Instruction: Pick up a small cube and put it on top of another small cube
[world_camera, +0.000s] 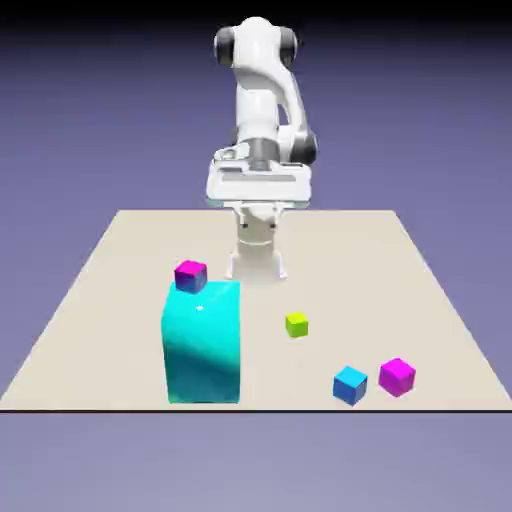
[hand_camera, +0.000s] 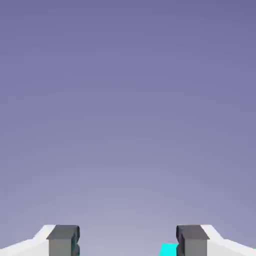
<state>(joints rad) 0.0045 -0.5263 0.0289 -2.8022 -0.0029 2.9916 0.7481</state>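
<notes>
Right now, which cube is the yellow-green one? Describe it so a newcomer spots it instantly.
Find the big cyan block on the table. Just off its side toward the exterior view's right sits the small yellow-green cube, alone. It is the only yellow-green one; the others are magenta or blue.

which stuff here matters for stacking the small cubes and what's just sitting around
For the job: hand, open and empty; magenta cube; blue cube; yellow-green cube; magenta-and-blue cube.

Just lying about: big cyan block; table.
</notes>
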